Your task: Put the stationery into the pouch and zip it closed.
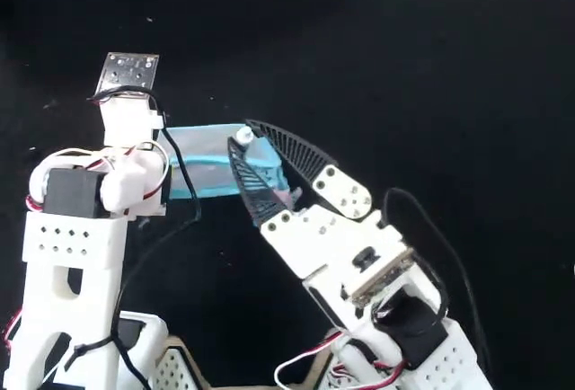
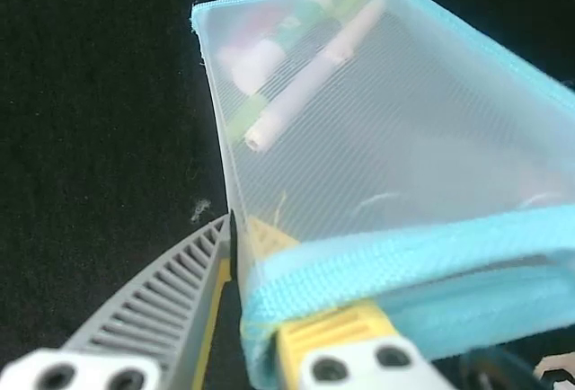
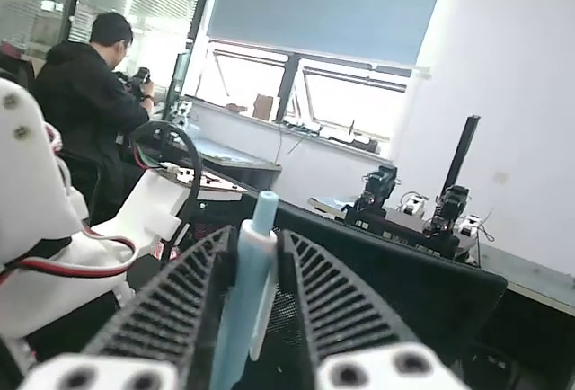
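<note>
High view. One pouch (image 1: 205,167), light blue, lies between the two arms, left of the worktop's middle. One short end runs under the left arm's wrist and the other meets the right claw (image 1: 239,140). That claw has one pen (image 1: 243,135) between its two black fingers, with the pen's pale end right at the pouch's end. I can't tell whether the pouch's mouth is open there. Room: a wide band of black worktop (image 1: 431,66) runs from the pouch to the far edge and out to the right edge. On the near side the two arm bases crowd in close.

Left wrist view. The left claw (image 2: 241,228) is pinched onto the pouch (image 2: 377,138) at a corner, just beside the teal zip edge (image 2: 404,251). The grey finger is on one face and the yellow finger on the other, with the mesh clamped between them. Through the mesh I count one white pen (image 2: 305,80) plainly. Green and pink pieces are bunched at the far end, too blurred to count. Black worktop (image 2: 90,93) runs along the pouch's long edge.

Right wrist view. The right claw (image 3: 256,237) is closed narrow on the single light-blue pen (image 3: 244,296). The pen stands up between the two ribbed fingers (image 3: 171,300) and pokes past their tips.
</note>
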Controlling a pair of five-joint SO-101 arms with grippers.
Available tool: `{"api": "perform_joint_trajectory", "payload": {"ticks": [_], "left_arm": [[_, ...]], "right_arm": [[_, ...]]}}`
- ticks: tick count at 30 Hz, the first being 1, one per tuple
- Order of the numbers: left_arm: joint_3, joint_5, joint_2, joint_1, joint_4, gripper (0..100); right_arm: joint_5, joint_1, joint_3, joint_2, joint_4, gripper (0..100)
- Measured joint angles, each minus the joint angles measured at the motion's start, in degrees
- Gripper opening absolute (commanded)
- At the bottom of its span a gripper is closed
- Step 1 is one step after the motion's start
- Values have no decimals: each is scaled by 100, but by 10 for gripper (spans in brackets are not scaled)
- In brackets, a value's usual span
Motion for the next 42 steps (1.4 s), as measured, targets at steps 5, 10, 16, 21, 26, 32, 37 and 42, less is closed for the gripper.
{"api": "perform_joint_trajectory", "payload": {"ticks": [5,10,16,21,26,32,37,42], "left_arm": [[0,0,0,0,0,32],[0,0,0,0,0,32],[0,0,0,0,0,32],[0,0,0,0,0,32],[0,0,0,0,0,32],[0,0,0,0,0,32],[0,0,0,0,0,32],[0,0,0,-9,0,32]], "right_arm": [[-360,9,114,-589,9,11],[-484,0,651,-738,9,11],[-492,0,1284,-844,-457,11],[-492,-53,1749,-844,-870,21],[-475,-475,1723,-809,-88,165],[-484,-571,448,-774,1697,145],[-484,-571,-809,273,2585,135],[-475,-440,-1925,554,3516,68]]}}
